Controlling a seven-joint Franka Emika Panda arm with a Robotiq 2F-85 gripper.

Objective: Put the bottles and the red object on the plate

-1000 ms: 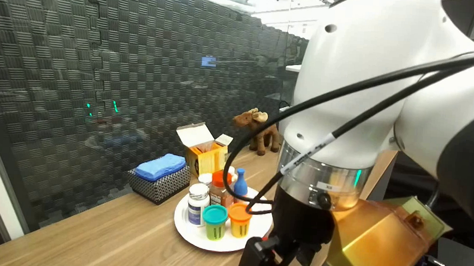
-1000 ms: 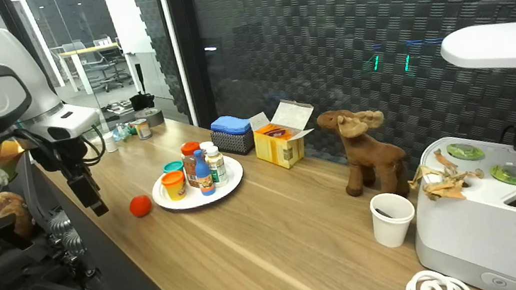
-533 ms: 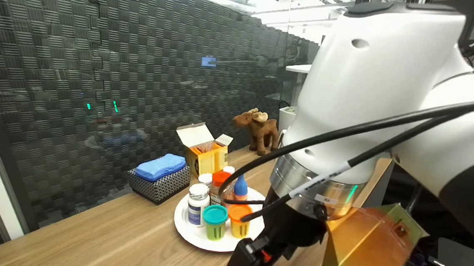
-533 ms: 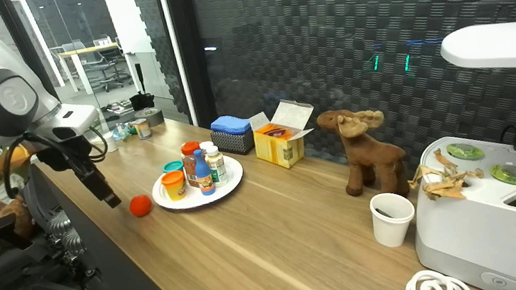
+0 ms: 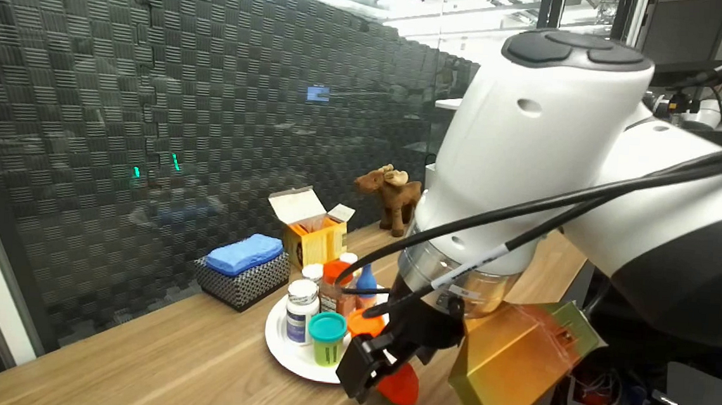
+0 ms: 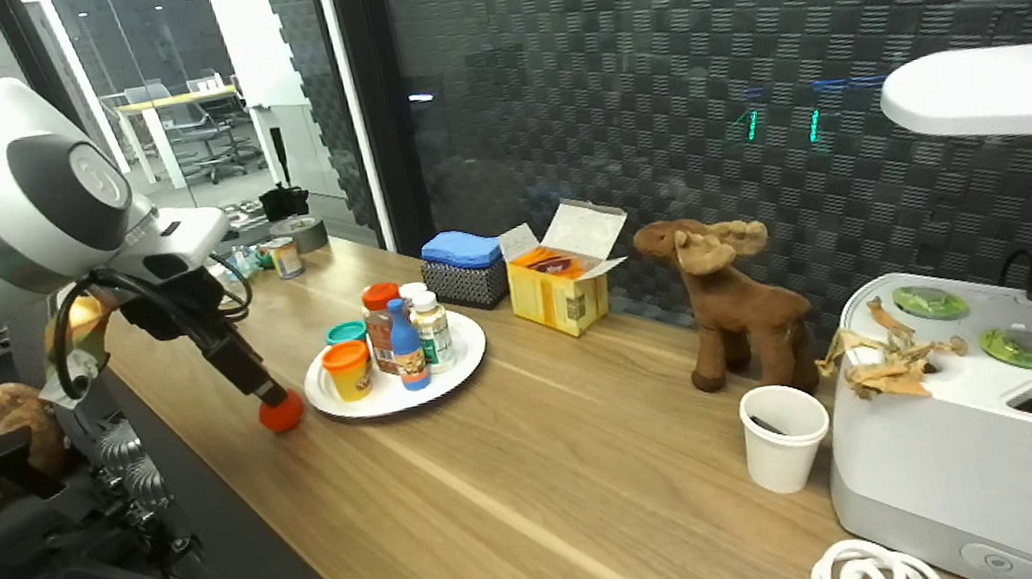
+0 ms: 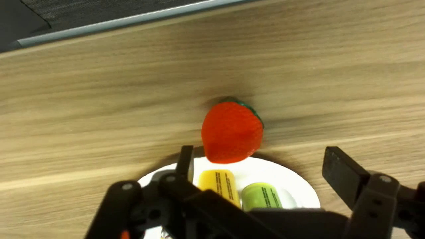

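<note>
The red object (image 7: 232, 132), with a green edge on one side, rests on the table beside the white plate (image 6: 371, 408). Several bottles stand upright on that plate: a blue bottle (image 6: 409, 355), a red-capped jar (image 6: 384, 333), an orange-lidded tub (image 6: 349, 371), a teal-lidded green tub (image 5: 327, 343) and white bottles (image 5: 301, 313). My gripper (image 7: 259, 154) is open, its fingers wide apart and nothing held. In the wrist view the red object shows just beyond the fingertips, closer to the left one. An exterior view has the gripper tilted just above the red object (image 6: 281, 415), partly overlapping it; contact cannot be told.
Behind the plate are a black woven basket (image 6: 465, 285) with a blue cloth and an open yellow box (image 6: 558, 304). A plush moose (image 6: 746, 308), a paper cup (image 6: 784, 439) and a white appliance (image 6: 981, 436) stand farther along. The table's edge (image 7: 132, 21) runs near the red object.
The arm has swung over and come down toward the red object, which now shows beside the gripper in both exterior views. The bottles, plate and red object have stayed put.
</note>
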